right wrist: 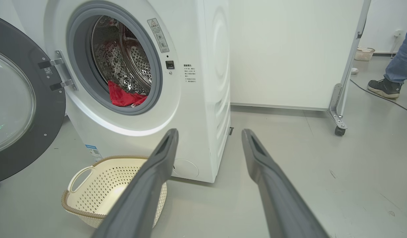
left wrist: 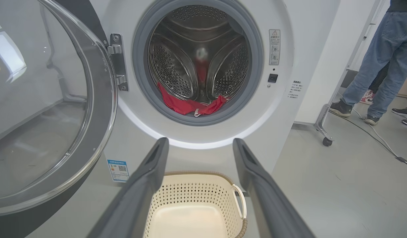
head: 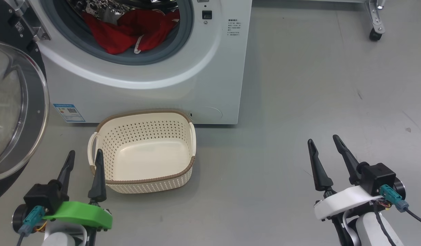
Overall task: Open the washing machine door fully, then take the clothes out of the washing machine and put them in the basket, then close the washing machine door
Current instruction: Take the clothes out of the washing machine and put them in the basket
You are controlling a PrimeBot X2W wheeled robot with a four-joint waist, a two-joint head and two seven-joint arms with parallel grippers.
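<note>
Left hand (head: 85,151) is spread wide and empty, low over the floor (head: 282,102), just beside the basket's (head: 145,131) near-left corner. Right hand (head: 322,138) is the same, fingers apart with nothing in them, well off to the right. So 2 free hands, parked clear of the work.

Door (head: 15,109) is swung out to the left on its hinge, off the opening. Step 1 looks done and the drum mouth is free to reach into.

Clothes (head: 128,30), red with white trim, lie heaped at the bottom front of the drum, edge reaching the grey seal. That's near the mouth, so a short reach.

Basket sits empty on the floor just in front of the washing machine (head: 183,89), below the opening, probably to keep the carry from drum to basket short.

Left wrist view lines up with the opening, so my guess is the left hand goes in first.

Risks: the open door crowds the left arm's side, and fabric could snag on the seal. Person's legs (left wrist: 382,56) are in the background right, well apart.
</note>
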